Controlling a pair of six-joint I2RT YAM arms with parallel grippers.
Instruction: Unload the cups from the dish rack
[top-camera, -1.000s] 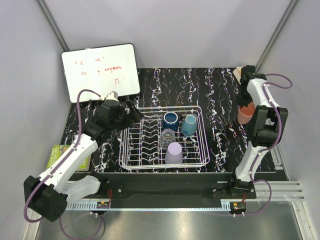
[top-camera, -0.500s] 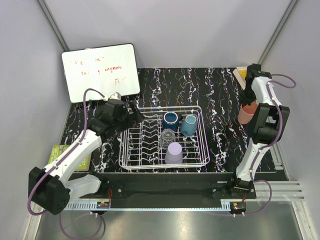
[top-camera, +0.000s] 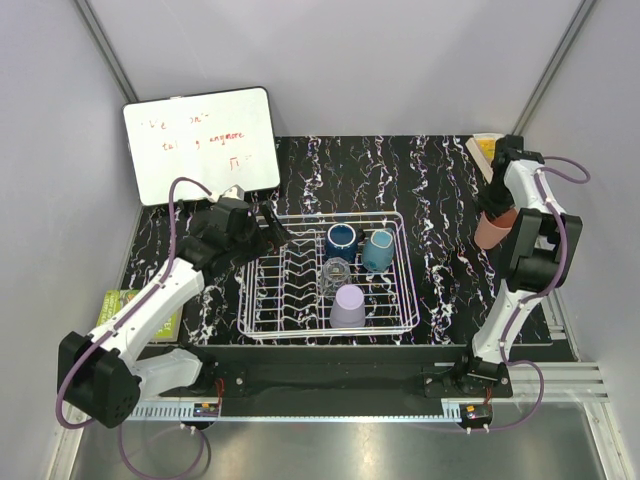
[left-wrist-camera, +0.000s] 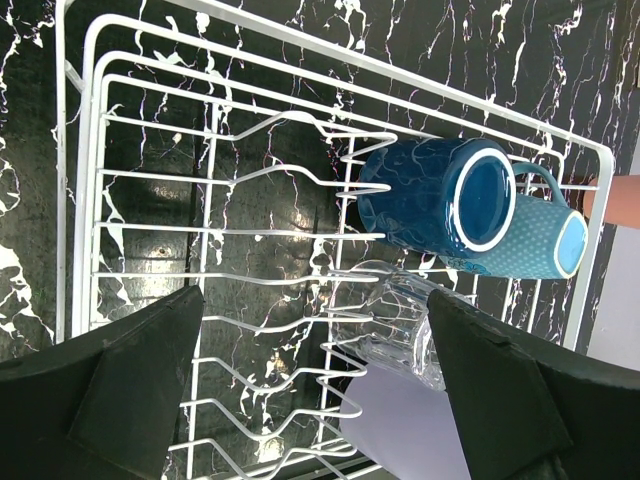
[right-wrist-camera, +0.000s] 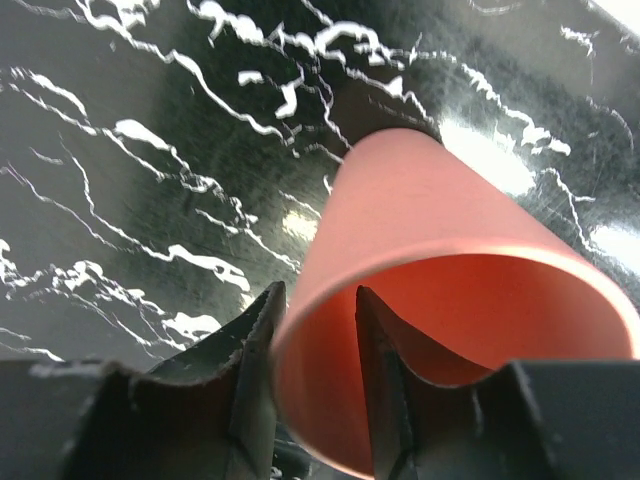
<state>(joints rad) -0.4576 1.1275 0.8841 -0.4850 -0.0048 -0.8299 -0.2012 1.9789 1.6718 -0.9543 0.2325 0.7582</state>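
Risk: right gripper (right-wrist-camera: 317, 300) straddles pink cup (right-wrist-camera: 440, 210) rim, clamped or slack cannot tell. Cup looks tilted; release may topple it onto tabletop (right-wrist-camera: 120, 200) beneath. left gripper (left-wrist-camera: 315, 300) wide open, empty.

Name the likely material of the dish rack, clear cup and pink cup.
Dish rack: likely coated metal wire, thin glossy white rods. Clear cup: glass or clear plastic, see-through with glints. Pink cup: probably plastic, thin opaque wall.
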